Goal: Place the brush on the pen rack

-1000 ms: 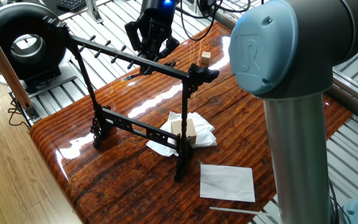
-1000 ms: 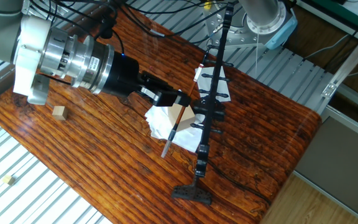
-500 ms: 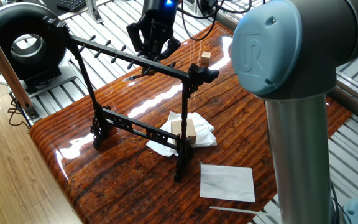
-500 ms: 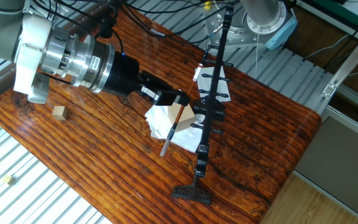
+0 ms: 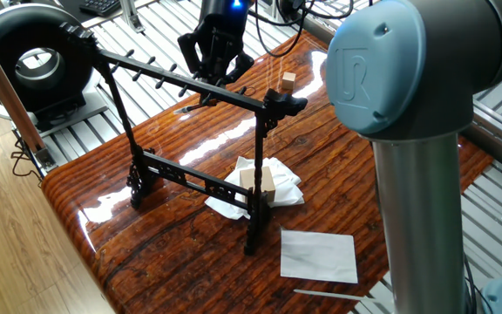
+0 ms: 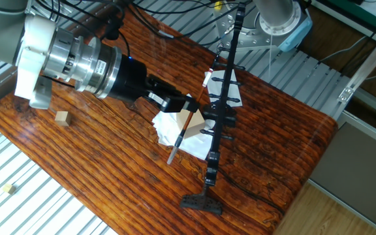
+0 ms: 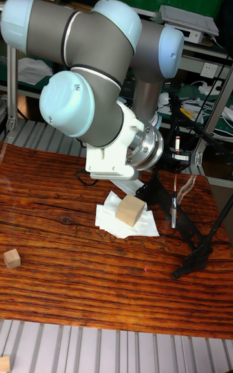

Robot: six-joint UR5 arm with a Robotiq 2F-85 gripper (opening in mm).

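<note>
Gripper (image 6: 187,106) is up at the pen rack's (image 5: 194,174) peg-lined top bar, jaws pinched narrow on the brush (image 6: 180,134). In the other fixed view the brush runs from the fingertips down-left, its lower end hanging free over the crumpled white tissue (image 6: 170,130) — upper part sits right against the rack bar, but whether it rests on a peg or not I cannot tell. In the tall fixed view the brush (image 7: 175,188) hangs near vertical just beside the rack's (image 7: 194,230) upright, red-and-white band near its top, pale grey lower end above the worktop (image 7: 65,269). In one fixed view the gripper (image 5: 214,77) is behind the top bar, near its right post; the brush there sticks out left below the bar, its tip clear against the worktop.

Rack stands roughly mid-worktop, feet on the wood, long axis running from the left edge toward the centre. Wooden block (image 5: 258,183) sits on the tissue (image 5: 273,187) just behind the rack's right post. Flat white paper sheet (image 5: 318,255) lies near the front edge, apart from the rack's foot. Small wooden cube (image 5: 288,82) near the far edge — in the tall fixed view it (image 7: 11,258) is by the worktop's left edge. Pale thin stick (image 5: 334,296) lies off the front corner, beside the arm's column (image 5: 417,209).
</note>
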